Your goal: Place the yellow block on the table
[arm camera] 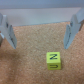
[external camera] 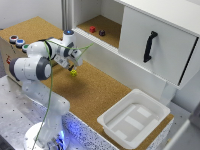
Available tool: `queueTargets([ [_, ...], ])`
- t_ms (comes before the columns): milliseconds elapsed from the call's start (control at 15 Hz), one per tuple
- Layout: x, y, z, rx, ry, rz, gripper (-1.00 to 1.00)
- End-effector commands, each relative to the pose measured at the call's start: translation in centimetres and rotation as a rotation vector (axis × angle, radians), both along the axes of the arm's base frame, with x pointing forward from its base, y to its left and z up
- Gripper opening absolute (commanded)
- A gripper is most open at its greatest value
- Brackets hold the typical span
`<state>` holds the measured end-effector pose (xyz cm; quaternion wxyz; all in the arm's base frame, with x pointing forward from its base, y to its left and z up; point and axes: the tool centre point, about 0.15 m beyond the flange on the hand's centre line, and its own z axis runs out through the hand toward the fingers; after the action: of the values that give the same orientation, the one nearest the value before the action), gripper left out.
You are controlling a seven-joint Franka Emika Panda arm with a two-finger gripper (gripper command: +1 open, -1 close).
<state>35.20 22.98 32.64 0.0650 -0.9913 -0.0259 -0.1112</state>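
The yellow block [external camera: 74, 73] is a tiny bright cube resting on the speckled cork table [external camera: 100, 90], just below the gripper. In the wrist view the block [arm camera: 53, 59] lies flat on the cork with a dark mark on its top face. My gripper [external camera: 71, 66] hangs a little above the block. In the wrist view the gripper [arm camera: 41, 32] is open, its two fingers spread wide and holding nothing. The block sits apart from both fingers [arm camera: 75, 31], outside the gap between them.
A white cabinet shelf holds a small red block [external camera: 92, 29] and a dark round object [external camera: 102, 33]. The cabinet door with a black handle [external camera: 150, 46] stands at the exterior view's right. A white tub [external camera: 134, 117] sits near the table's edge. A box with coloured buttons [external camera: 17, 41] is at the left.
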Motion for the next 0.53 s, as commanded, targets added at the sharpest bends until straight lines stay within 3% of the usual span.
queueTargets([
  [0, -1.1, 3.0, -0.4, 0.074, 0.016, 0.044, -1.00],
  [133, -0.9, 3.6, -1.3, 0.110, 0.019, 0.054, -1.00],
  [467, 0.4, 4.3, -4.3, 0.121, 0.062, 0.078, -1.00],
])
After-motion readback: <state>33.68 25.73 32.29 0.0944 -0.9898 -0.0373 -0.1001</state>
